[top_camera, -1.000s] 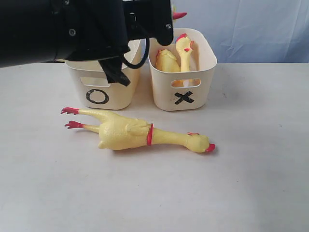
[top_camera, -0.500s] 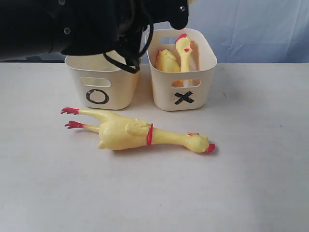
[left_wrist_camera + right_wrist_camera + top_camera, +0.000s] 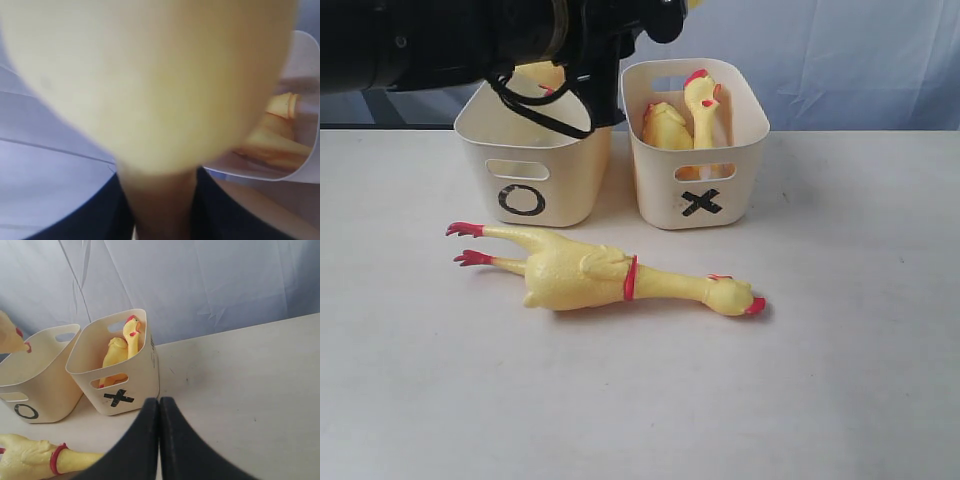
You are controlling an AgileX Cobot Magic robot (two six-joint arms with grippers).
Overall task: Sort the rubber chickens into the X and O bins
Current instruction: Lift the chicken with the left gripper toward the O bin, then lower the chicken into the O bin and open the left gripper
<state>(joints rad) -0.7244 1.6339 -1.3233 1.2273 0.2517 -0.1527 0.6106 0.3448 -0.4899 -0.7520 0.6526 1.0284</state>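
Pale desk [image 3: 840, 380] beneath both hands. Largest rubber chicken [image 3: 582, 277] flat on it, left of the right hand [image 3: 159, 437], well below the left hand [image 3: 160, 215]. O bin [image 3: 532, 170] under the left hand; X bin [image 3: 698, 165] just beside it, toward the right hand. Blurred yellow chicken [image 3: 150, 75], seemingly clamped in the left hand, hanging above the O bin. Two smaller chickens [image 3: 665, 127] inside the X bin, one head-up. Right hand pressed together, empty.
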